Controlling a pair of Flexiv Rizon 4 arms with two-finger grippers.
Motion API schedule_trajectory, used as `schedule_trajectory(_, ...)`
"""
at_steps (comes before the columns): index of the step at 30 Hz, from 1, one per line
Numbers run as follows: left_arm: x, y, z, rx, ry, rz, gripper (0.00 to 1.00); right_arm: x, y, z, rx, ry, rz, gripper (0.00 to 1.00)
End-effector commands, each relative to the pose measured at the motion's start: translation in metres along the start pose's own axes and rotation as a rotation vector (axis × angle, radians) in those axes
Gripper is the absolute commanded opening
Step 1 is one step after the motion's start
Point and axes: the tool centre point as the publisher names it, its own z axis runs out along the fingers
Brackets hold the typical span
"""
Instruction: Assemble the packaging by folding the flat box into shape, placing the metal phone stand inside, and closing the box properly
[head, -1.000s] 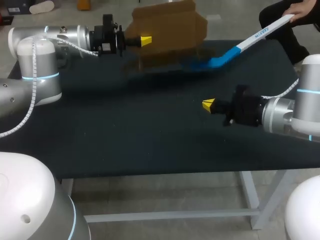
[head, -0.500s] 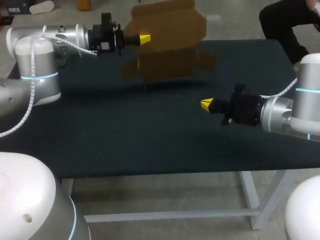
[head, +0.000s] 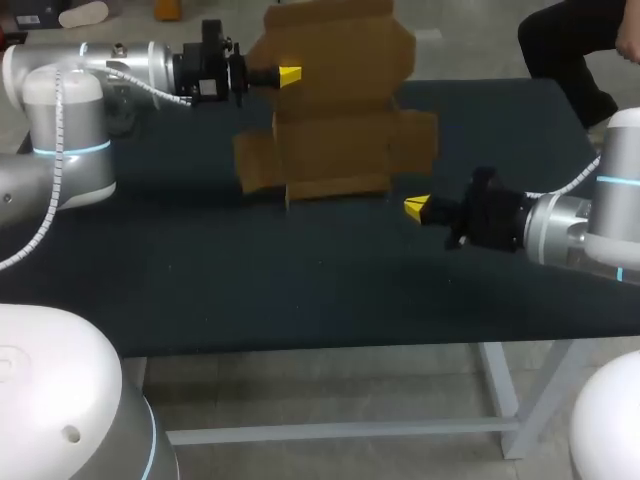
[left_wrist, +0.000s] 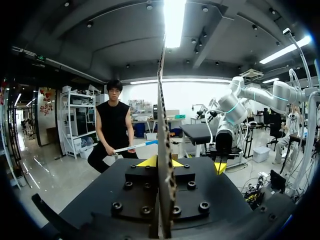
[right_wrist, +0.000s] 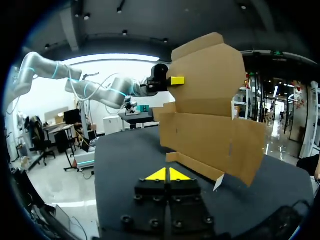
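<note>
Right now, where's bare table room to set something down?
The dark table's near strip, between its front edge and the right arm, is bare. Crowded: the far middle, where the left jaws hold the flat brown cardboard box upright.

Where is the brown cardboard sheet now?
In the head view, the flat brown cardboard box is held upright over the black table's far middle, pinched by the left pincer, with the right pincer near its lower right corner.

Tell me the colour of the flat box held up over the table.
Plain brown cardboard; the flat box shows best in the right wrist view.
</note>
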Motion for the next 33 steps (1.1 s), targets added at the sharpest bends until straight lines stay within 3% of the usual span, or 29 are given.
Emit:
schedule_trajectory(1, 0.008, -0.007, -0.005, -0.010, -0.010, -0.010, 0.00, 0.000, -0.001, 0.000, -0.006, 0.000, -0.001, 0.00)
schedule_trajectory(17, 0.022, -0.008, -0.015, -0.069, 0.040, -0.236, 0.00, 0.000, -0.001, 0.000, -0.006, 0.000, -0.001, 0.00)
schedule_trajectory(26, 0.026, -0.003, -0.018, -0.048, 0.126, -0.394, 0.00, 0.007, 0.001, -0.004, -0.015, 0.009, -0.011, 0.00)
schedule_trajectory(33, 0.021, 0.007, -0.018, -0.033, 0.140, -0.435, 0.00, 0.012, 0.002, -0.007, -0.022, 0.012, -0.022, 0.00)
